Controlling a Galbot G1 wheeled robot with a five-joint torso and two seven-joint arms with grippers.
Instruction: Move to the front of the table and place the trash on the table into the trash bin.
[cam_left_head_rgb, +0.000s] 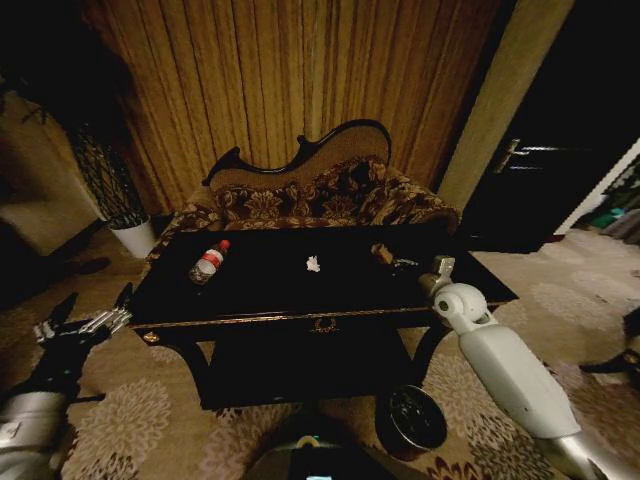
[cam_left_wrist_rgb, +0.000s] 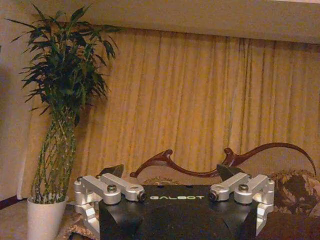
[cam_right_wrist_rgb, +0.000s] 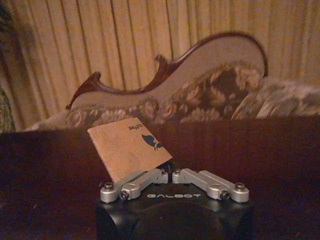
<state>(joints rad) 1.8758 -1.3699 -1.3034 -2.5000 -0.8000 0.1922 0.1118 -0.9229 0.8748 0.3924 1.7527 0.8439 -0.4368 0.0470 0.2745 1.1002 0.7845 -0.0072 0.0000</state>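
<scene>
Right gripper (cam_right_wrist_rgb: 170, 176): we read it clamped on the tan packet (cam_right_wrist_rgb: 129, 146), over the table (cam_left_head_rgb: 250, 300) | trash bin (cam_left_head_rgb: 411, 420): on floor, below and nearer us | left gripper (cam_left_wrist_rgb: 172, 182): apart, idle beside table's left end.

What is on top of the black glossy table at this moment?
On the black glossy table lie a clear plastic bottle with red cap and a white crumpled paper wad. The right gripper pinches a tan packet there; its arm covers the surface beyond.
</scene>
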